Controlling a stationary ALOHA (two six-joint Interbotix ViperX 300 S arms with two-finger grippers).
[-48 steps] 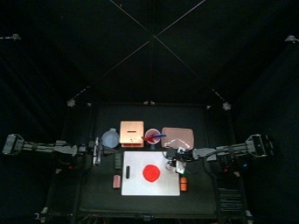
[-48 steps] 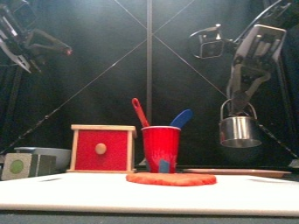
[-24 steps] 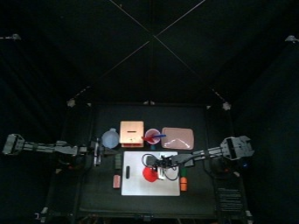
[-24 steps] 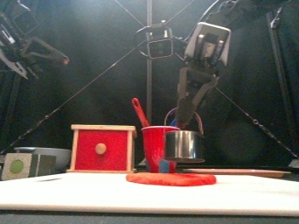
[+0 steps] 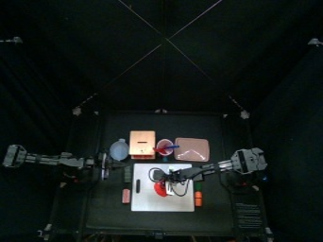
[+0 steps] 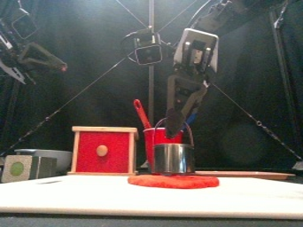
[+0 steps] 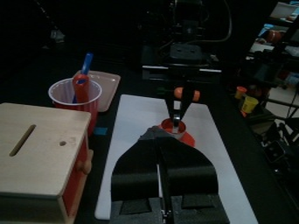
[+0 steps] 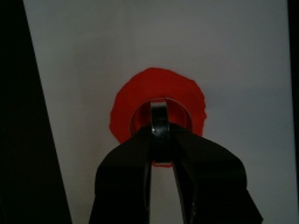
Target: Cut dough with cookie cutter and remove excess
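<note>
My right tool [image 6: 173,142] grips the shiny round metal cutter [image 6: 173,160] directly above the flat bright-red dough [image 6: 174,181] at the front view's lower centre.

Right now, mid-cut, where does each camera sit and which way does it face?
Top: overhead, straight down on the white square board; both arms show.
Front: table height, level; right gripper holds the round metal cutter on the flat red dough.
Left wrist: over the shut left gripper, facing the right arm.
Right wrist: down over its jaws.
All four share the dough.
</note>
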